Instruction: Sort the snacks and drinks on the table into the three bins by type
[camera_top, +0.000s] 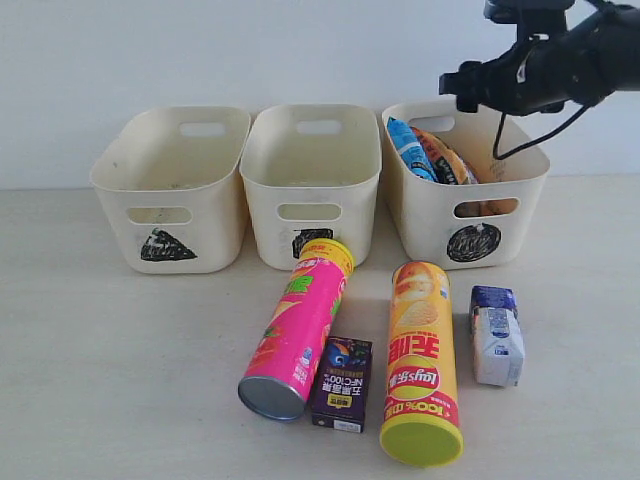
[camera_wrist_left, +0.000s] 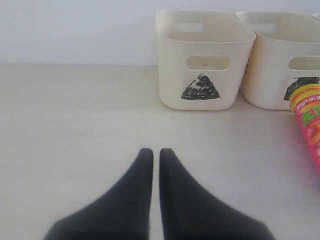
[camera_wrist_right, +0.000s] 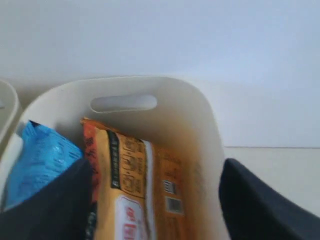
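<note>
Right claw (camera_wrist_right: 155, 195) hangs over the circle bin (camera_top: 432, 228), jaws apart and holding nothing. The blue bag (camera_top: 410, 150) and orange bag (camera_top: 452, 162) lie inside that bin. Left claw (camera_wrist_left: 156, 155) is closed and empty, well above bare desk (camera_top: 120, 380).

Lying on the desk in front of the bins:
- pink tube (camera_top: 300, 325)
- yellow tube (camera_top: 420, 360)
- purple carton (camera_top: 340, 385)
- white-and-blue carton (camera_top: 496, 340)

Both tubes lie flat, long axes running from the bins toward the front edge. Judged: the yellow tube and white-and-blue carton are nearer the right arm.

Count: three bins, two bags, two tubes, two cartons.
</note>
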